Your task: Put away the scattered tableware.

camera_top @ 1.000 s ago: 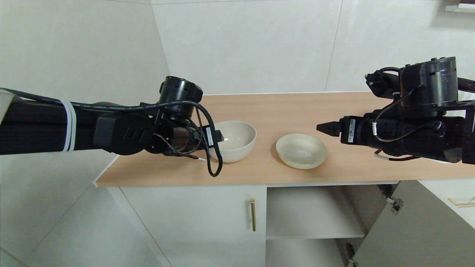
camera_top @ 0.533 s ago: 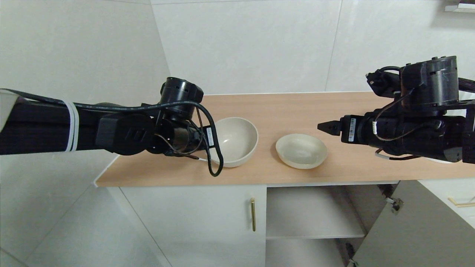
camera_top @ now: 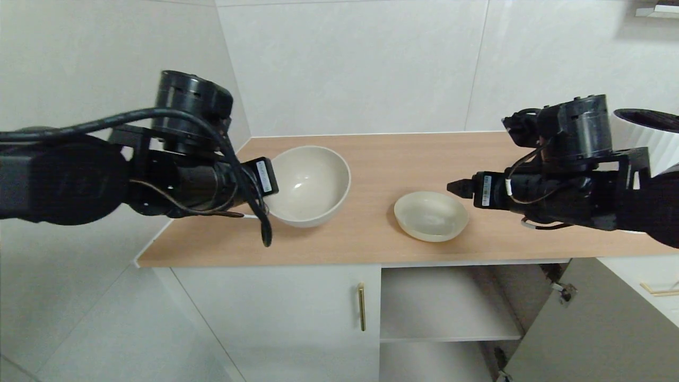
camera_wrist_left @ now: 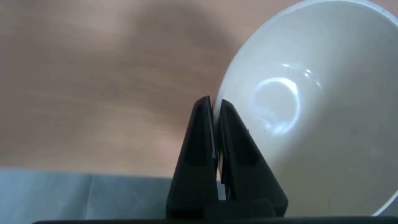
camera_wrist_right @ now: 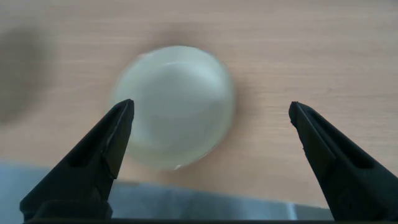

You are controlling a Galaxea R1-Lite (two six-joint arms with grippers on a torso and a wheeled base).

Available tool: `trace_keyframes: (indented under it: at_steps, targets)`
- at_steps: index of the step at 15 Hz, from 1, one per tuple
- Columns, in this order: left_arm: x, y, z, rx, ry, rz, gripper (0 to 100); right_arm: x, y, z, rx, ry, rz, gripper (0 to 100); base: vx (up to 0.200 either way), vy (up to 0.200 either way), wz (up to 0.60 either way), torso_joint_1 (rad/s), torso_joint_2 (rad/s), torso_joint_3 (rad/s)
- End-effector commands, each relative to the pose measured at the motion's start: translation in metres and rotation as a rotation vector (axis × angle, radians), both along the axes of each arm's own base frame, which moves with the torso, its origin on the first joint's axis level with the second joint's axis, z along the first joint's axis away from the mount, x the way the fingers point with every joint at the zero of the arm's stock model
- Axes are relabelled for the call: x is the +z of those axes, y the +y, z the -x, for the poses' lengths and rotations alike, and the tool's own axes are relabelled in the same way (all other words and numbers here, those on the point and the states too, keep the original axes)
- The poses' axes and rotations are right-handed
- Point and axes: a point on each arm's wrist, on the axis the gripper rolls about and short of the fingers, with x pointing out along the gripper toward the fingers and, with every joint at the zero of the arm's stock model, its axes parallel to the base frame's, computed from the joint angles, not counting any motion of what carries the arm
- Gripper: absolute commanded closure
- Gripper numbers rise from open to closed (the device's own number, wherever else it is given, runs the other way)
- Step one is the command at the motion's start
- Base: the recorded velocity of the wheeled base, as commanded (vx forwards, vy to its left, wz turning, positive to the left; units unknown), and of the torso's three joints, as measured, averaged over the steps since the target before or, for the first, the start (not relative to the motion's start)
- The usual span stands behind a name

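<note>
A cream bowl [camera_top: 310,183] hangs tilted just above the left part of the wooden counter [camera_top: 403,154]. My left gripper [camera_top: 270,183] is shut on its near rim. In the left wrist view the fingers [camera_wrist_left: 215,102] pinch the rim of the bowl [camera_wrist_left: 311,112]. A small shallow pale dish [camera_top: 431,215] lies on the counter near the front edge. My right gripper [camera_top: 456,187] hovers just right of it and a little above. In the right wrist view that gripper [camera_wrist_right: 210,104] is wide open, with the dish [camera_wrist_right: 168,106] below and between its fingers.
Below the counter the right cabinet stands open, showing a white shelf [camera_top: 445,313] and a door [camera_top: 583,329] swung out to the right. The left cabinet door has a gold handle [camera_top: 362,306]. A white ribbed vessel [camera_top: 647,138] stands at the far right. Tiled walls close the back and left.
My left arm has lifted the cream bowl off the counter, tipped it and drawn it left. My right arm has shifted slightly left toward the dish.
</note>
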Motion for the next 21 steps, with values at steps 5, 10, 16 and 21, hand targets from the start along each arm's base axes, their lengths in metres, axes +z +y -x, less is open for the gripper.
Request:
trace_keyframes:
  at_steps: [5, 10, 16, 21]
  targets:
    - [0.027, 0.020, 0.037, -0.003, -0.079, 0.019, 100, -0.050, 0.015, -0.041, -0.086, 0.097, 0.092, 0, 0.000, 0.000, 0.00, 0.000, 0.00, 0.000]
    - [0.025, 0.018, 0.037, -0.011, -0.073, 0.017, 100, -0.058, 0.012, -0.054, -0.106, 0.112, 0.098, 0, 0.000, 0.000, 0.00, 0.000, 0.00, 0.000]
    - [0.024, 0.017, 0.037, -0.014, -0.072, 0.017, 100, -0.052, 0.013, -0.055, -0.118, 0.101, 0.039, 100, 0.000, 0.000, 0.00, 0.000, 0.00, 0.000]
    - [0.022, 0.012, 0.038, -0.034, -0.066, 0.013, 100, -0.045, 0.011, -0.051, -0.089, 0.101, -0.001, 100, 0.000, 0.000, 0.00, 0.000, 0.00, 0.000]
